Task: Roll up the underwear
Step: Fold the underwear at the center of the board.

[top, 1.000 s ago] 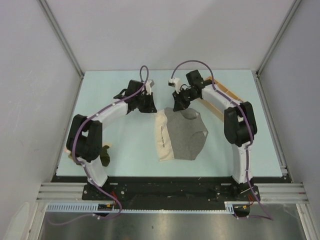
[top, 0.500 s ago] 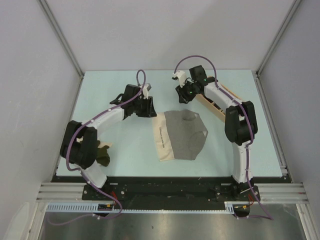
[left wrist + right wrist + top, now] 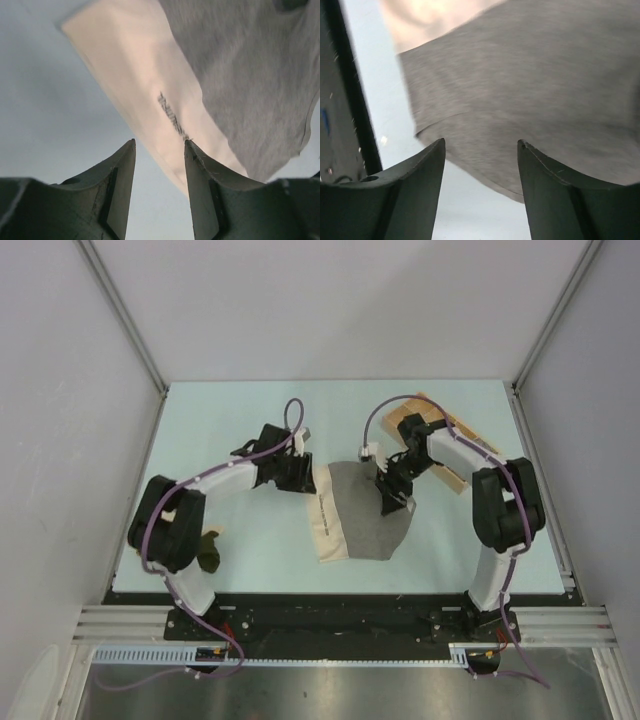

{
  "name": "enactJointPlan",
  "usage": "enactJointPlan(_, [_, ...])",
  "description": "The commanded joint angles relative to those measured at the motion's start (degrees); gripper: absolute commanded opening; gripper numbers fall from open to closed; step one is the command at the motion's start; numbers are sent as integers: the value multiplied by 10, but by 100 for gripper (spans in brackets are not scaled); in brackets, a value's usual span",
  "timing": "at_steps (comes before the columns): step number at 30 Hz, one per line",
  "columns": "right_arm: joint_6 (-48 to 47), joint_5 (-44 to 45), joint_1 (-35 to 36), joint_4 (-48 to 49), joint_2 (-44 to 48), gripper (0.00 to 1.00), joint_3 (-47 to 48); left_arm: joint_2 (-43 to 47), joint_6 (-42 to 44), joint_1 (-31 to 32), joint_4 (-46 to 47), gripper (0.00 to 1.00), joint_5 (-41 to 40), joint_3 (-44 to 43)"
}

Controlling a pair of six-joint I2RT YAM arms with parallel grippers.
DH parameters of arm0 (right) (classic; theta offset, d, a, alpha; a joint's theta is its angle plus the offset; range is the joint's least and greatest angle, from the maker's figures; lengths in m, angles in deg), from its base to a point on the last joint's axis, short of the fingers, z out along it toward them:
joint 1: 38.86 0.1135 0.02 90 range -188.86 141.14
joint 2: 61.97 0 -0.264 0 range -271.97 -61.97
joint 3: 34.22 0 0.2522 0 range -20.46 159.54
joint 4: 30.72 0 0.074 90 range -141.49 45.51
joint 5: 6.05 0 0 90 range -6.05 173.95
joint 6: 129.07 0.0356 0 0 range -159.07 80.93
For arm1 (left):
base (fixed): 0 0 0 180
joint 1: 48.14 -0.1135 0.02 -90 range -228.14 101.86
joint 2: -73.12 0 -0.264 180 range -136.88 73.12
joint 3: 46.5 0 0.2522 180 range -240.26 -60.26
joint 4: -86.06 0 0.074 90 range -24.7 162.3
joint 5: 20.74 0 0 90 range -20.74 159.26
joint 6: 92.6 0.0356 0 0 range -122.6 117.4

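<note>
Both sets of jaws have opened within the last second and hold nothing. The left gripper (image 3: 300,475) now sits just beside the underwear (image 3: 362,520), at its pale waistband (image 3: 325,522). The right gripper (image 3: 392,502) has moved over the underwear's right side. The underwear lies flat on the table (image 3: 250,420), unrolled, so rolling probably begins next.

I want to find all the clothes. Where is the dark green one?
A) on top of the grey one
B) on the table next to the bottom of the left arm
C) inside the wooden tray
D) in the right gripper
B: the dark green garment lies on the table beside the base of the left arm, well apart from the grey underwear and the wooden tray.
</note>
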Motion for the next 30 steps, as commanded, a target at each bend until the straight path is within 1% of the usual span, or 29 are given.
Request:
enactJointPlan(1, [-195,-44,46,-38,69,66,-67,130,11,6,39,50,-32,87])
enactJointPlan(2, [-205,-42,57,-31,72,69,-76,149,13,5,40,51,-43,99])
enactJointPlan(3, [-214,-41,66,-14,75,68,-89,182,14,1,41,52,-61,120])
enactJointPlan(5, [-210,-28,103,7,83,68,-100,223,14,-3,44,56,-73,139])
enactJointPlan(6, [-200,-19,119,31,84,68,-109,260,11,-11,49,59,-81,158])
enactJointPlan(7, [-192,2,143,44,85,67,-117,279,8,-15,54,68,-80,169])
enactJointPlan(8, [-186,11,157,59,87,66,-126,295,-1,-22,60,74,-75,179])
enactJointPlan(9, [-175,20,169,84,89,65,-144,327,-6,-42,68,80,-70,199])
enactJointPlan(10, [-169,35,179,95,90,63,-152,340,-15,-54,69,85,-53,206])
enactJointPlan(12, [-150,49,209,126,98,62,-176,371,-17,-88,57,85,-34,215])
enactJointPlan(14, [-132,73,235,159,103,58,-193,394,-11,-104,44,85,-37,216])
enactJointPlan(18, [-104,124,267,195,101,50,-223,438,4,-109,14,85,-46,209])
enactJointPlan(19, [-92,139,271,198,100,41,-228,447,8,-109,3,85,-49,208])
enactJointPlan(21, [-77,156,284,206,99,29,-231,454,10,-110,-2,85,-46,209])
enactJointPlan(22, [-71,161,289,199,101,20,-231,460,11,-110,-3,85,-46,211])
enactJointPlan(23, [-70,160,292,193,104,18,-231,461,11,-110,-4,85,-40,216])
enactJointPlan(25, [-70,134,307,165,119,14,-230,464,9,-110,-1,84,-34,220])
enactJointPlan(27, [-70,98,335,142,130,13,-230,467,8,-110,3,84,-17,221])
enactJointPlan(29, [-58,88,359,121,134,13,-231,471,9,-110,8,84,-10,220])
enactJointPlan(30, [-52,88,370,119,131,16,-230,472,10,-110,9,84,-9,220])
